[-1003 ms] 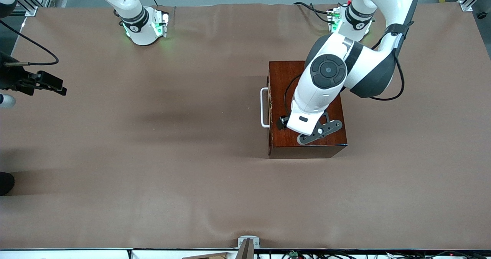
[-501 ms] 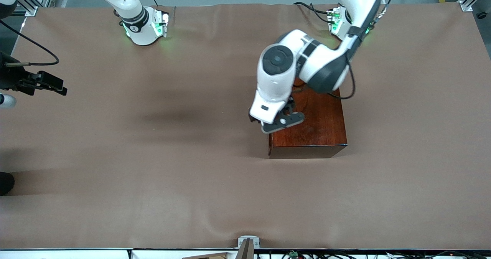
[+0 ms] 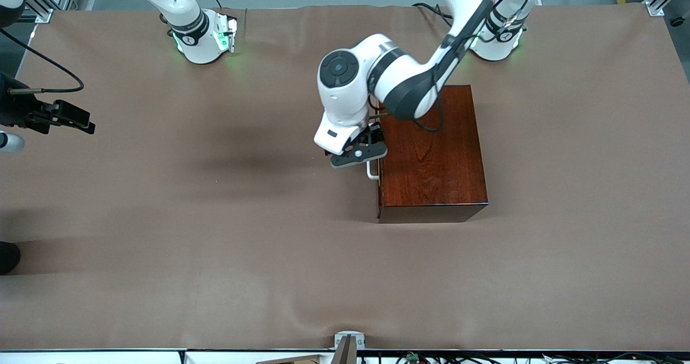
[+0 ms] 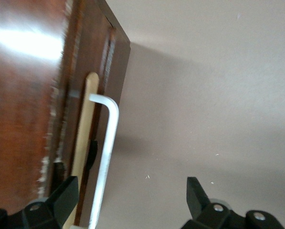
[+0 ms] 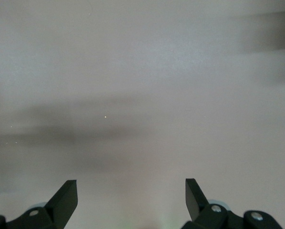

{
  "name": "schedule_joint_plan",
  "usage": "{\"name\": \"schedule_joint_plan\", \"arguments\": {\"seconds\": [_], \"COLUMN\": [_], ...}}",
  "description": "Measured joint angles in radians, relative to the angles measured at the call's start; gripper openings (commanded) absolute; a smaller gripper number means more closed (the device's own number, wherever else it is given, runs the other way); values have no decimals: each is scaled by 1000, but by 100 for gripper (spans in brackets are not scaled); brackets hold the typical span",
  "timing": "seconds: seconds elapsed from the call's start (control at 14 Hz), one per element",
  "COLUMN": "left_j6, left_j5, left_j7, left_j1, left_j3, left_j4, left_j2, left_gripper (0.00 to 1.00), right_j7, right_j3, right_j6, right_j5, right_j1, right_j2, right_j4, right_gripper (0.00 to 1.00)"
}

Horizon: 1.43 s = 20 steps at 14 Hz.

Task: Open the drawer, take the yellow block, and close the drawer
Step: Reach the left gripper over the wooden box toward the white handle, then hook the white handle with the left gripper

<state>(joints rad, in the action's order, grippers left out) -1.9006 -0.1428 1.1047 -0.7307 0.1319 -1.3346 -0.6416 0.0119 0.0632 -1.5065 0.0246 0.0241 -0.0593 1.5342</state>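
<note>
One stiff white handle (image 4: 104,157) on the shut drawer (image 4: 84,143), centre frame, suits our open-fingered left gripper (image 4: 128,200); the right gripper (image 5: 130,198) waits, spread.

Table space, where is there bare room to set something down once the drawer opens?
Bare cloth spreads from the wooden box toward the right arm's end, and nearer the camera. It is crowded at the drawer's handle, where the open left gripper hovers.

a brown cloth (image 3: 215,245) covers the table. it has soft wrinkles. a black cable (image 3: 48,73) hangs at the right arm's end.
</note>
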Motion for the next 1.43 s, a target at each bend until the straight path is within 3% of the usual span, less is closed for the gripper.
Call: {"name": "schedule_joint_plan", "arguments": {"seconds": [0.79,1.43], "left_j6": [0,29], "left_j5": [-4,-48], "left_j7": [-8,-164], "left_j1": [-14,-37], "left_j3": [-3,-1], "left_j4": [17,16], "left_j2": [-69,-88], "left_gripper": [100,100], "right_j7": [0,0], "right_j3": [0,1], "right_j6": [0,1], "right_j5": [0,0], "right_j1": [0,-1], "right_j2": [0,0], "right_j4": [4,5], "right_gripper": [100,100]}}
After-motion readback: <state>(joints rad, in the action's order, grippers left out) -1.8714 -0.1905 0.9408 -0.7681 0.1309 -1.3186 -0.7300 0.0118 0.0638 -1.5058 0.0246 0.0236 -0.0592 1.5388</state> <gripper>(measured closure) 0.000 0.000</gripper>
